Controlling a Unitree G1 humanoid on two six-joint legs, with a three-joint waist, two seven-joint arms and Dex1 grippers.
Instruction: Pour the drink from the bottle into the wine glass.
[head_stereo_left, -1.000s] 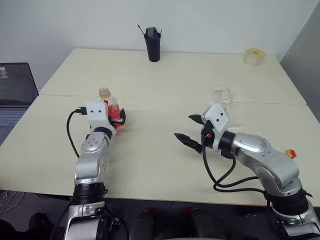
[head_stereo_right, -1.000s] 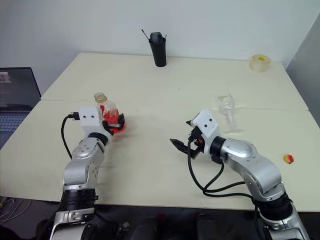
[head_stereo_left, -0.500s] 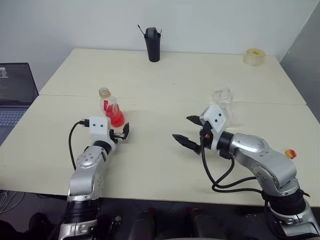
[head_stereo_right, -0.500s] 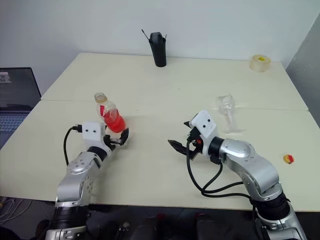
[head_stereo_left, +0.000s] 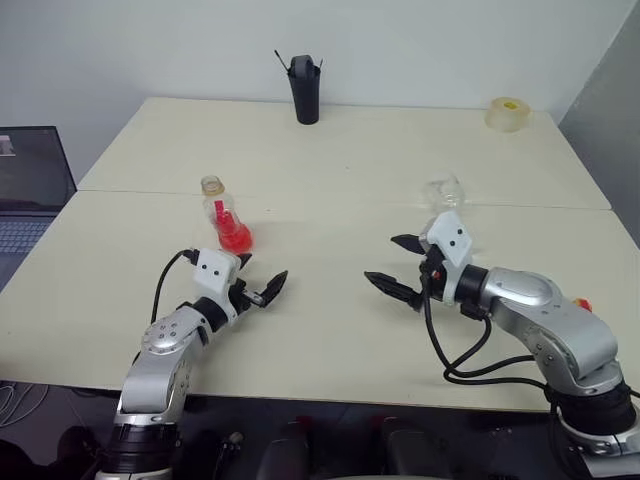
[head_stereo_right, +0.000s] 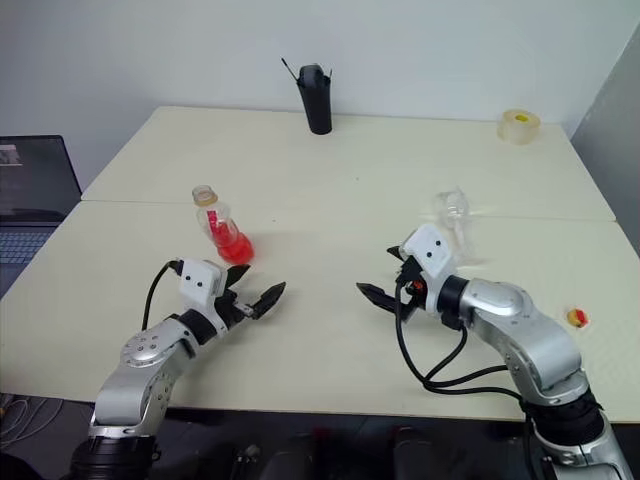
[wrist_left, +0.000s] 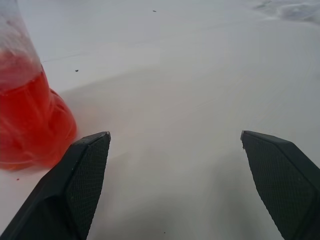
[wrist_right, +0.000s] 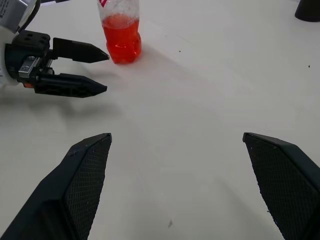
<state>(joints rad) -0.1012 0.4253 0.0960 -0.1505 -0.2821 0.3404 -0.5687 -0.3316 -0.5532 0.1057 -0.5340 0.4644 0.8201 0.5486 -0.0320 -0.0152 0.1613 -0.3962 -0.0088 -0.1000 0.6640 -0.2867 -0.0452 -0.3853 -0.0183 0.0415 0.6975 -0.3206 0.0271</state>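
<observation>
Bottle (head_stereo_left: 228, 222) near the left gripper: light, slick plastic, best grabbed mid-body, left gripper (head_stereo_left: 262, 290) and right gripper (head_stereo_left: 398, 268) both spread wide, empty.

The table (head_stereo_left: 330, 150) is pale cream. The bottle (head_stereo_left: 225, 218) is clear, with bright red-orange drink (head_stereo_left: 234, 238) in its lower half. The glass (head_stereo_left: 446, 192) is colourless. At twelve o'clock stands a black cup (head_stereo_left: 305, 88); at two o'clock lies a translucent yellowish tape roll (head_stereo_left: 509, 113). Both grippers' fingers (wrist_right: 82, 172) are black with a fine mesh texture.
</observation>
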